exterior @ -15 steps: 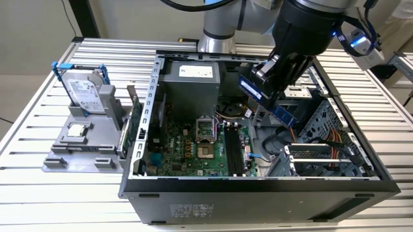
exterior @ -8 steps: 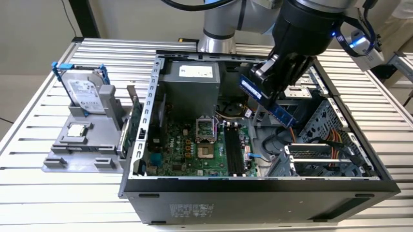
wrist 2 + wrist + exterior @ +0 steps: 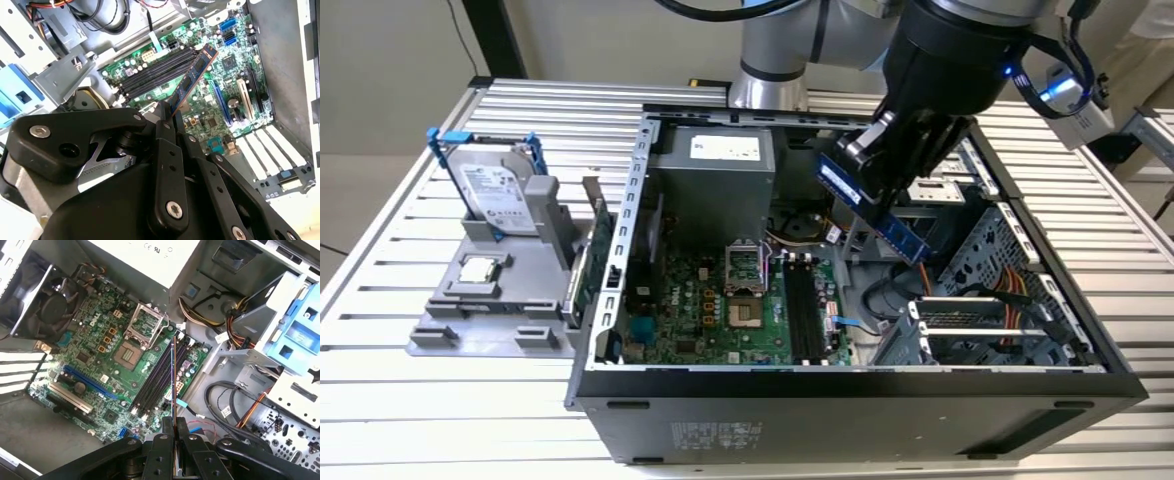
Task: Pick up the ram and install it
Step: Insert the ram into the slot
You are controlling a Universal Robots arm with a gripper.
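1 half of the job looks done to us. The ram (image 3: 905, 237), a long, thin blue circuit-board stick with a row of dark chips, is held in the air over the open dark grey metal computer case (image 3: 854, 378). The black fingers of the gripper (image 3: 887, 165) pinch it by its 2 flat faces near the middle of its length. In the second wrist view the ram (image 3: 192, 82) juts out past the gripper (image 3: 167, 114). In the first wrist view we see the ram (image 3: 172, 375) edge-on, as a thin line.

We judge the step in hand to be the carry toward the black memory slots (image 3: 803, 310) on the green motherboard (image 3: 700, 300). In the exterior view the stick hangs between 1 and 2 o'clock from those slots, apart from them and touching nothing but the fingers.

There its long axis runs from 11 o'clock to 5 o'clock, tilted, with one end pointing toward 5 o'clock and down into the case. The slots run from 12 to 6 o'clock.

In our judgement, seating calls for that axis to lie level and parallel to a slot, directly above it, followed by a straight, even press. We cannot tell which edge carries the contacts.
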